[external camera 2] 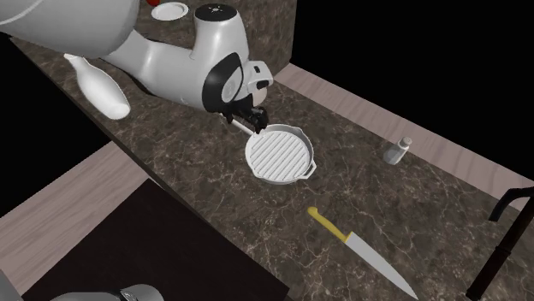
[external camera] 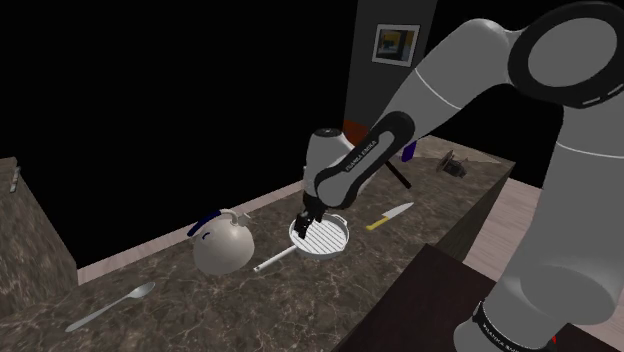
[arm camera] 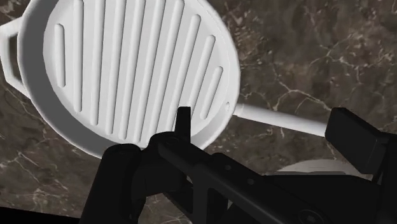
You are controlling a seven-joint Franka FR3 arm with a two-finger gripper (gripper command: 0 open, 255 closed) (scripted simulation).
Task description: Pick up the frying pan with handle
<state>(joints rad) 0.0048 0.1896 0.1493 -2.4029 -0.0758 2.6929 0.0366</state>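
Mid-frame in the shoulder view, the gripper (external camera: 307,222) hangs over the frying pan (external camera: 322,237) on the counter (external camera: 180,300). Second exterior view: pan centre, gripper at its upper-left rim. Wrist view: fingers (arm camera: 356,137) wide apart (nothing clasped), one over the pan's rim, the other over the handle (arm camera: 280,119). Approach step, I judge; next, lower and close.

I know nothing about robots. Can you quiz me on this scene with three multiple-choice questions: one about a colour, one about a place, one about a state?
1. The knife's handle is: A) red B) yellow C) green
2. The gripper hangs: A) over the knife B) at the frying pan's rim C) high above everything
3. Its fingers are: A) apart B) pressed together C) clasping the knife
Answers: 1 B, yellow against the pale blade; 2 B, it sits low by the rim; 3 A, the wrist view shows a gap.
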